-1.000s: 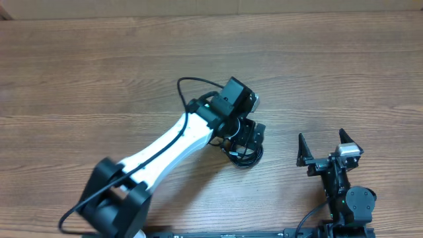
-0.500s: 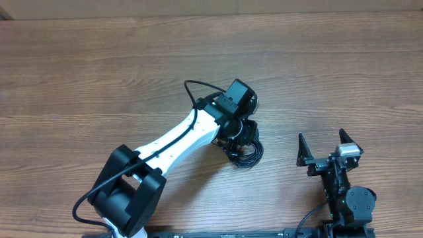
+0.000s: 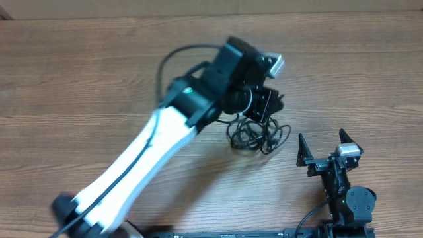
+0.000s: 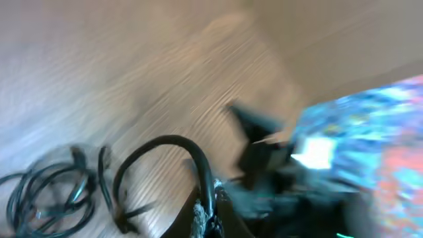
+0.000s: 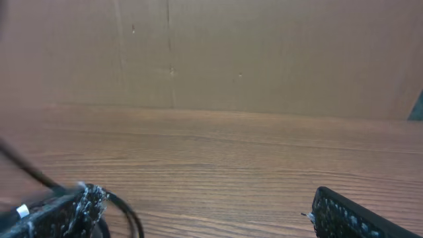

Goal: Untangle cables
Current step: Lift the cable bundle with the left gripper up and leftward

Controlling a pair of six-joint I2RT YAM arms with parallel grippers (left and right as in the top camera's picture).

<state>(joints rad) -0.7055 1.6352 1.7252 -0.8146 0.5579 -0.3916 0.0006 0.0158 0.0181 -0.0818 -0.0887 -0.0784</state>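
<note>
Two cables (image 3: 253, 135): black loops hanging in the air just beneath the left pincer (image 3: 268, 106), which is clenched on one strand, presumably to draw it free; right pincer (image 3: 322, 142): released, idle, well apart.

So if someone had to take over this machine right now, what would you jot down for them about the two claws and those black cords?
Left gripper: shut, apparently pinching one strand of the cables; its wrist view is blurred, so the grip is not certain.
Right gripper: open, empty, near its own base, apart from the cords.
The cords hang in one loose tangle of loops above the table, right beside the left gripper.
Done: a strand seemingly grabbed.
Left: separate the two cords; nothing is untangled yet.
</note>
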